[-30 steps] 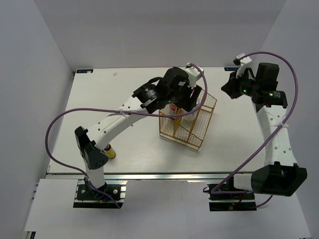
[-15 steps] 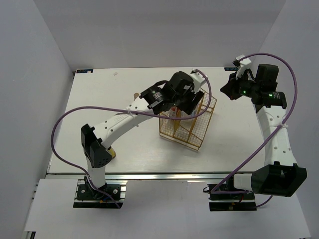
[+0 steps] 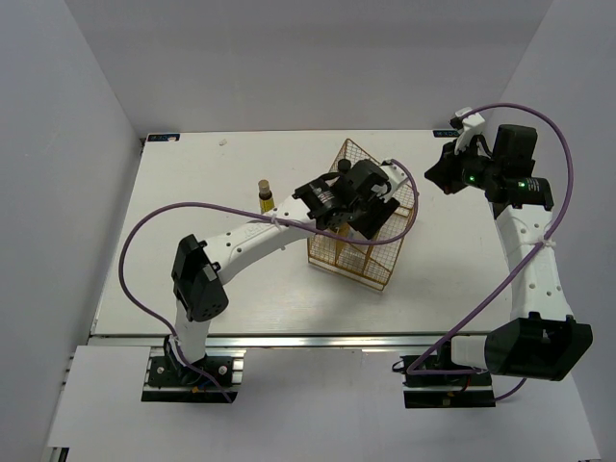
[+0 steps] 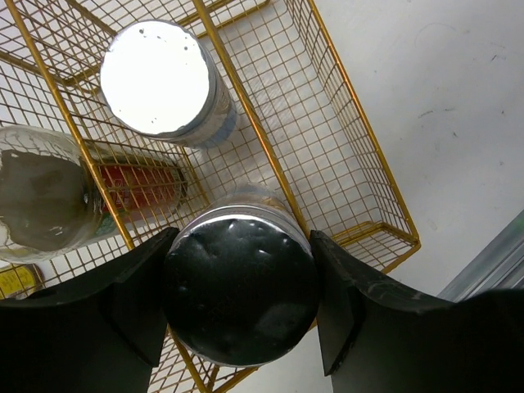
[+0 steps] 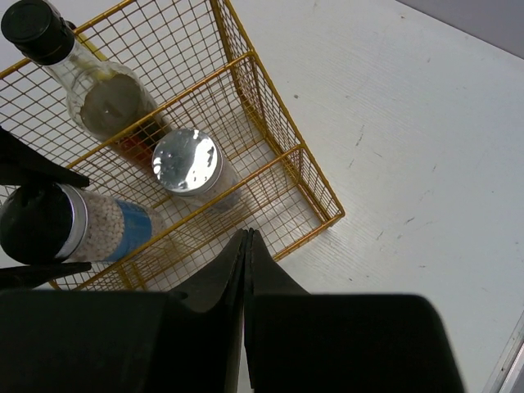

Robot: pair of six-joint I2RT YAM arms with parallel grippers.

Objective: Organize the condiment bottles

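My left gripper (image 3: 359,212) (image 4: 239,250) is shut on a white cylinder bottle with a black lid (image 4: 240,303) and a blue label (image 5: 98,225). It holds the bottle tilted over a front compartment of the gold wire basket (image 3: 390,252). A second white bottle with a silver lid (image 4: 160,78) (image 5: 187,161) stands in the basket. The tall clear bottle with a red label (image 4: 135,184) (image 5: 110,102) stands in another compartment. An amber-yellow bottle with a dark cap (image 3: 264,193) stands on the table left of the basket. My right gripper (image 3: 446,175) (image 5: 247,237) is shut and empty, raised right of the basket.
The white table (image 3: 279,298) is enclosed by grey walls on the left, back and right. Purple cables loop from both arms. The left arm's elbow (image 3: 197,287) sits over the table's front left. The second amber bottle is out of view.
My left arm has moved lower over the basket with the white bottle, uncovering the amber bottle standing behind it. The right arm has not moved.
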